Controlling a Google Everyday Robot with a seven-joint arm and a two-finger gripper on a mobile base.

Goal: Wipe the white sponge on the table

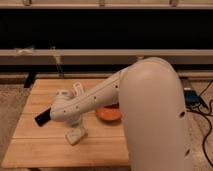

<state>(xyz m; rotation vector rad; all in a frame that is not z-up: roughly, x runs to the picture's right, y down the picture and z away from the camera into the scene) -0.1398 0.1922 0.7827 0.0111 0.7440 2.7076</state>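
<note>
One arm: a large white robot arm is seen filling the right and centre of the frame, reaching down and to the left over the surface.
Gripper: the gripper is placed at the lower left centre of the frame, directly above the white sponge and pointed downward.
Jaws: their state cannot be told, since the wrist housing hides them.
White sponge: the white sponge is seen at lower left centre, just beneath the gripper, turned slightly askew to the plank lines; whether it is touched by the gripper cannot be told.
Surface: the surface is a light wooden top of jointed planks, spread across the lower left half of the frame.
Orange dish: an orange dish is set on the surface, right of the sponge, partly hidden by the arm.
White object: a pale object is seen standing near the far edge, behind the forearm.
Blue device: a blue device is seen at the right edge, with dark cables beside it.
</note>
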